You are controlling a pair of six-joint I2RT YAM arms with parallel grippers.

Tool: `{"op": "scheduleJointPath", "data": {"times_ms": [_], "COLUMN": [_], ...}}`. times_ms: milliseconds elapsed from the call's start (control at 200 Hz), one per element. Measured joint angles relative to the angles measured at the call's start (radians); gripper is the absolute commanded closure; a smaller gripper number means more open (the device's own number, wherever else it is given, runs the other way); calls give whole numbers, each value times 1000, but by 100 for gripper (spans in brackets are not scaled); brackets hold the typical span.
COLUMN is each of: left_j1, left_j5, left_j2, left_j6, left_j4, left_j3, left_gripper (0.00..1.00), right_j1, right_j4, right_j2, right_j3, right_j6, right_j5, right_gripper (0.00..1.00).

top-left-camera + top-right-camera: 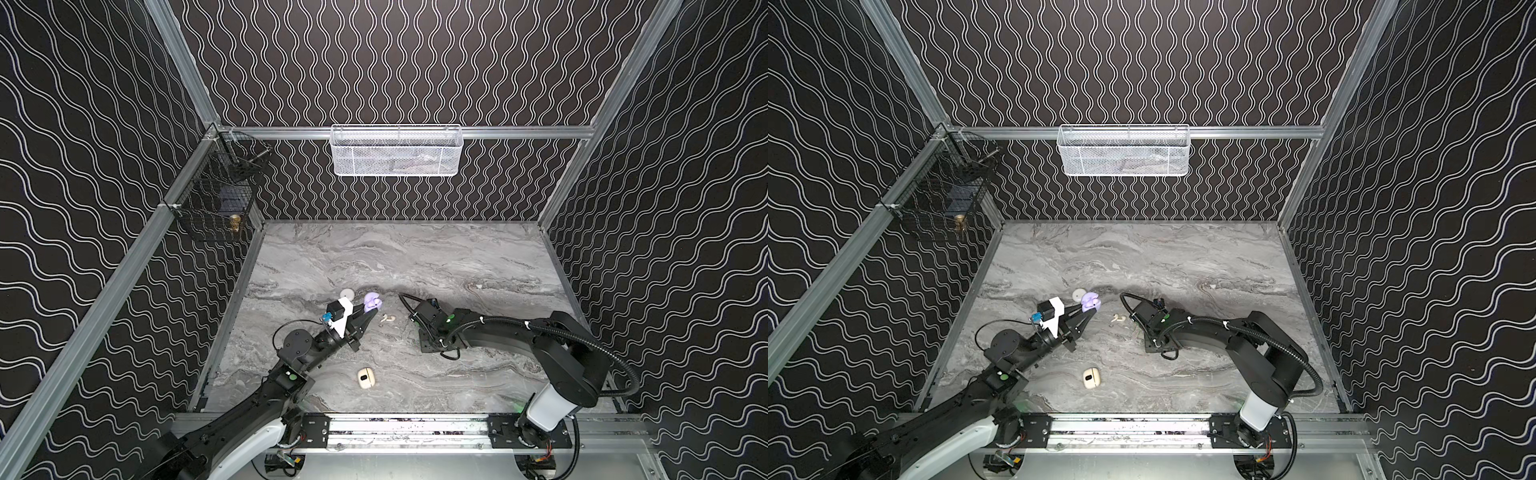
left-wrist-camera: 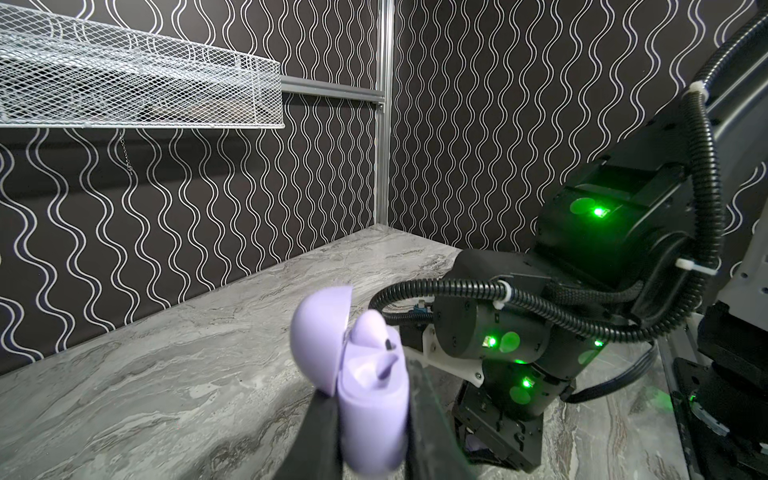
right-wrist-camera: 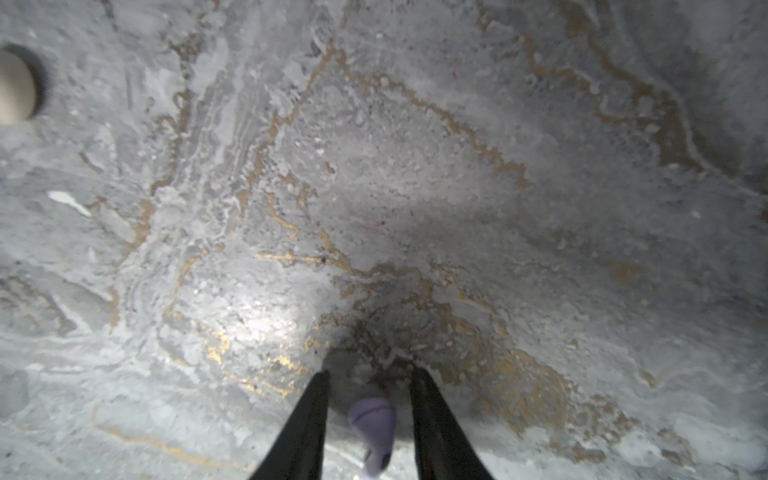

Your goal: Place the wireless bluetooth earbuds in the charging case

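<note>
Lilac earbud (image 3: 372,428) lying on the worktop (image 3: 498,166) near its middle, inside the right claw (image 3: 368,374), jaws standing apart either side and not yet touching it. Needing a gentle squeeze across the bud's body, keeping it from skidding or twisting, then lifting toward the empty socket of the lilac charging case (image 2: 365,399). Left claw (image 1: 368,312) pinching that case, lid open, with a second lilac bud (image 2: 376,332) already sitting inside.

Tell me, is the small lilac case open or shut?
Open: the lilac plastic charging case has its domed lid swung back, a lilac earbud seated inside.
</note>
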Motion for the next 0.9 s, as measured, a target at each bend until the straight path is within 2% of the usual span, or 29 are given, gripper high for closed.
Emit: {"op": "scheduleJointPath", "data": {"times_ms": [235, 295, 380, 896], "left_j1": [0, 0, 0, 0], "left_j5": [0, 0, 0, 0], "left_j2": [-3, -4, -3, -2], "left_j6": [1, 1, 1, 1], "left_j4": [0, 0, 0, 0], "left_j3": [0, 0, 0, 0], "left_gripper": [100, 100, 100, 100], "right_j1": [0, 0, 0, 9], "right_j4": [16, 17, 27, 49], "right_j2": [3, 2, -4, -30], "right_j3": [-4, -8, -13, -34], "right_j6": [0, 1, 4, 5], "right_j5": [3, 3, -1, -4], "right_gripper": [76, 74, 66, 68]}}
